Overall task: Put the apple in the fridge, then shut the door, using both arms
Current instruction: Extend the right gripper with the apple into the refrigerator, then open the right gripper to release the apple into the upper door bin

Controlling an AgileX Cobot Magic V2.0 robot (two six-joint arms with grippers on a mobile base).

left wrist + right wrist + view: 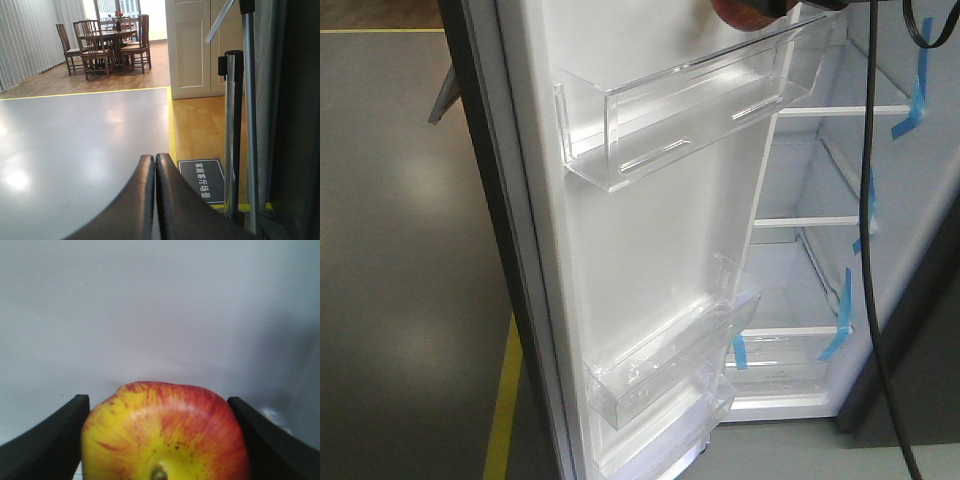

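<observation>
The red and yellow apple (165, 432) sits between the black fingers (45, 440) of my right gripper (160, 412), which is shut on it in front of a plain white surface. In the front view the apple (745, 14) shows at the top edge, above the door's upper clear bin (690, 100). The fridge (820, 220) stands open, with white shelves and blue tape strips. Its door (650, 250) is swung open towards me, white inside. My left gripper (155, 165) is shut and empty, pointing out over the grey floor beside the door's dark outer edge.
Two lower clear bins (670, 365) hang on the door. A black cable (870, 250) hangs in front of the fridge. A metal stand (240, 125) and a dark floor sign (202, 180) are at the left gripper's right. A dining table with chairs (107, 42) stands far off.
</observation>
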